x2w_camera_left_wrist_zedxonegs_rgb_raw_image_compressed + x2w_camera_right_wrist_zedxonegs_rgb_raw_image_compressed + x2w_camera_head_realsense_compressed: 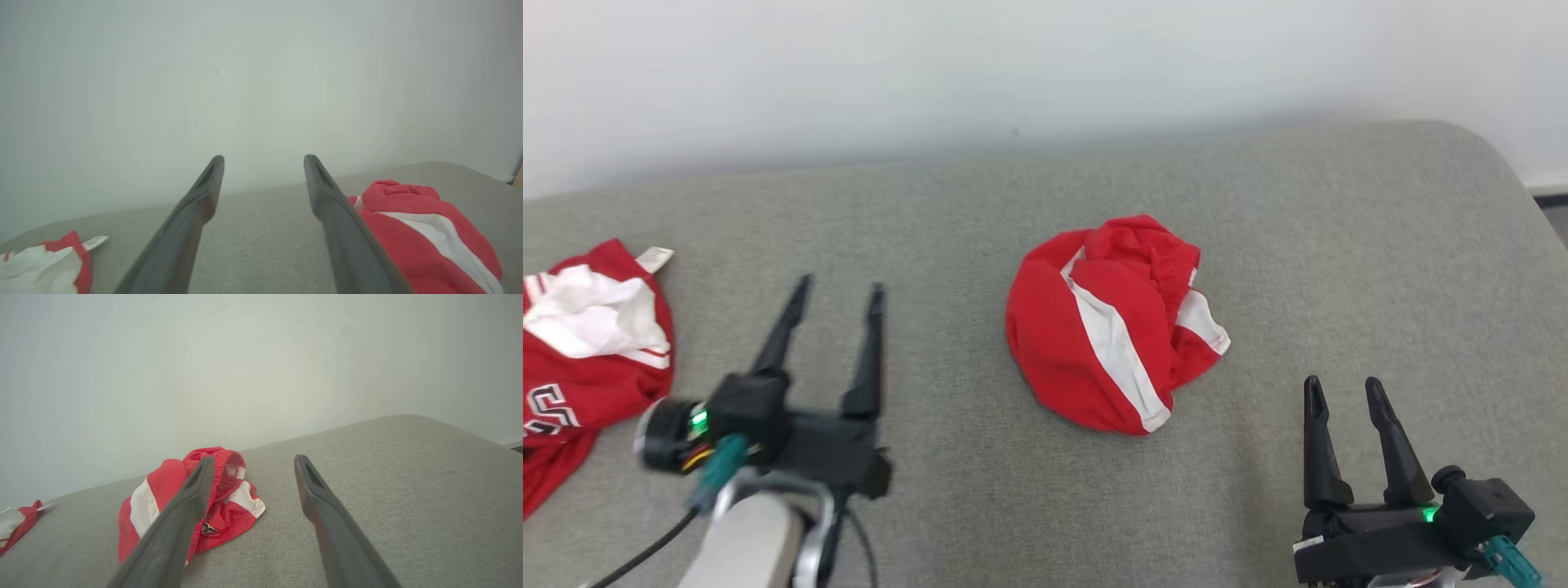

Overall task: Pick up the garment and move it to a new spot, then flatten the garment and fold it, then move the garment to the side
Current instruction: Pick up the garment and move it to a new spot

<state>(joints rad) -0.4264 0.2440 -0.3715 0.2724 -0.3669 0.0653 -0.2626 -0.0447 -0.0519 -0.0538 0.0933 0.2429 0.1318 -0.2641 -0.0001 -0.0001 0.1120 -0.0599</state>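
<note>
Crumpled red-white garment (163, 482) on grey cushion (388, 477); right gripper (254, 458) jaws apart, empty.

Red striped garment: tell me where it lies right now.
In the head view the red striped garment lies centrally on the grey cushion, between the left gripper and right gripper, touching neither; a second red garment lies far left.

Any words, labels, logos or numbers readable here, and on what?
No text can be read whole.
White outlined characters on the left garment: cut off by the picture's edge, unreadable.
Print on the tag of that garment: too blurred to read.
Small dark emblem on the shorts: no legible letters.
</note>
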